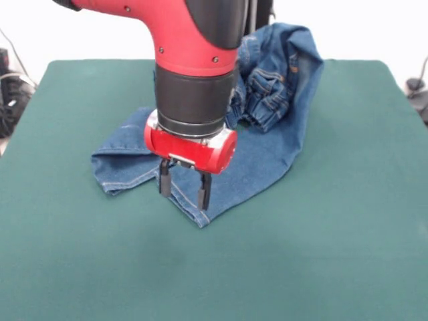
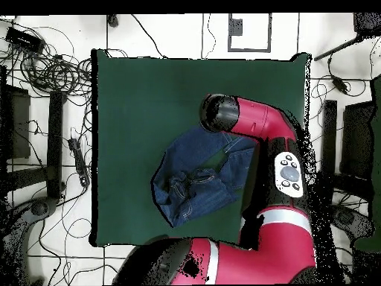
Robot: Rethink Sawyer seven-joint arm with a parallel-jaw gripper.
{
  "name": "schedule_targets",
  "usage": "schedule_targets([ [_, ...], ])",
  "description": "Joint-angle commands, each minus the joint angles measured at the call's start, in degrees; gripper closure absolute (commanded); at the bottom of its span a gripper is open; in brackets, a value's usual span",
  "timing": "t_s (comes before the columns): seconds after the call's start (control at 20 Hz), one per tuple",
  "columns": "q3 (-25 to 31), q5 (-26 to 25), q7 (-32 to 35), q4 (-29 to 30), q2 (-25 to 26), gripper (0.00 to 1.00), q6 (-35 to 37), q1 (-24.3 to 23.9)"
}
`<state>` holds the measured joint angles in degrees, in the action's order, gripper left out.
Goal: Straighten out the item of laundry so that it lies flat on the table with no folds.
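The blue denim jeans (image 1: 267, 144) lie crumpled on the green table (image 1: 321, 254), with the waistband end bunched up and raised at the far side and two leg ends spread toward the near side. My gripper (image 1: 184, 189) is open, its two black fingers pointing down over the near hem corner of the jeans, held well above the cloth. In the overhead view the jeans (image 2: 190, 182) lie near the middle of the table (image 2: 134, 97), and the arm's end (image 2: 220, 112) covers their near edge; the fingers are hidden there.
The red and black arm (image 2: 279, 167) runs along the right side of the jeans in the overhead view. Cables and equipment (image 2: 45, 67) lie on the floor around the table. Bare green cloth surrounds the jeans on all sides.
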<state>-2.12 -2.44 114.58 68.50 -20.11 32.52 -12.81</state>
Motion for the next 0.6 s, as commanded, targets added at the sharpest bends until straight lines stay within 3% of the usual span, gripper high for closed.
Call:
schedule_targets([
  [0.05,7.6,-2.9,-1.6,10.5,0.1,0.00,-4.0,-1.0],
  [0.6,8.1,-4.7,-0.7,14.5,1.3,0.00,-9.2,-0.5],
])
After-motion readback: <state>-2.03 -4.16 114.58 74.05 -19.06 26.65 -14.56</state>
